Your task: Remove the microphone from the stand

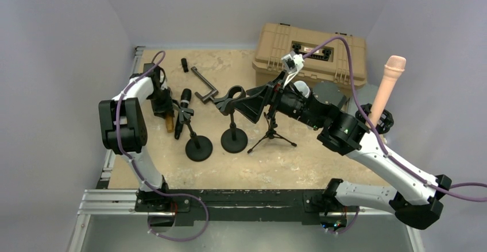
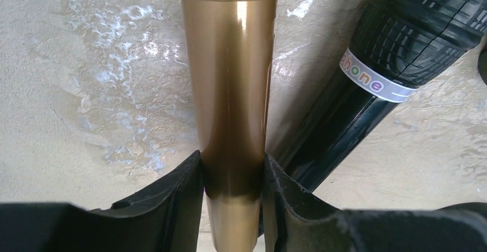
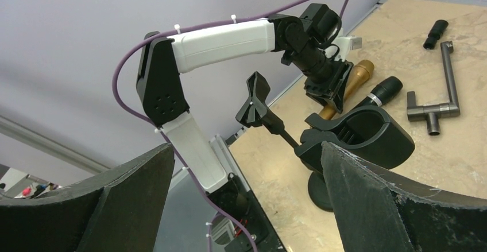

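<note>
Holding gold microphone [image 2: 230,91] in the left jaws, clamped on its handle, low over the bench [image 2: 86,103] beside the black microphone [image 2: 402,39]. Right jaws wide open, empty. Looks like set-down stage; next: lower, release gently.

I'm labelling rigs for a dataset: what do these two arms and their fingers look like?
The left arm and right arm match: white links between blocky black joints. A purple cable loops along each, and white zip ties show on the left one. The fingers are broad and matte black.
</note>
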`<state>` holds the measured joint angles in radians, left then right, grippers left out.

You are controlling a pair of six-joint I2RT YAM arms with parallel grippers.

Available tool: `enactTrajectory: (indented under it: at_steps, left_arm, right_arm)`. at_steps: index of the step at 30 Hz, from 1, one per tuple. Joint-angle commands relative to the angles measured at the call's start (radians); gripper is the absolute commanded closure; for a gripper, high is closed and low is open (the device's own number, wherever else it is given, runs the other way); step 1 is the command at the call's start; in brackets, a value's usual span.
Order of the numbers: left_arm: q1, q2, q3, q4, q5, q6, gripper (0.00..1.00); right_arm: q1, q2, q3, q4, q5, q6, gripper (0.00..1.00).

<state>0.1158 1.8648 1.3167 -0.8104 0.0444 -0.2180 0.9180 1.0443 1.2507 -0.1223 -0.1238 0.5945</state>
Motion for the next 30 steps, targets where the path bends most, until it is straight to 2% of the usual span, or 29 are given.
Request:
enactTrajectory:
  at_steps: [1, 5, 16, 27, 30]
  left_arm:
    - [-0.009, -0.005, 0.031, -0.024, -0.001, -0.008, 0.62]
    - [-0.013, -0.040, 0.006, -0.003, -0.013, -0.014, 0.47]
    - [-0.013, -0.079, 0.017, -0.005, -0.015, -0.026, 0.45]
    - [0.002, -0.347, -0.053, 0.070, 0.004, -0.063, 0.43]
    - [0.001, -0.412, -0.075, 0.089, 0.026, -0.069, 0.43]
  right_arm:
    - [-0.001, -0.001, 0.028, 0.042, -0.015, 0.001, 0.03]
    - [-0.001, -0.003, 0.025, 0.030, -0.008, 0.001, 0.03]
    - [0.000, 0.005, 0.013, 0.015, 0.018, 0.004, 0.03]
    - [-0.001, 0.065, 0.037, -0.047, 0.051, 0.030, 0.01]
    - [-0.001, 0.086, 0.067, -0.090, 0.110, 0.035, 0.01]
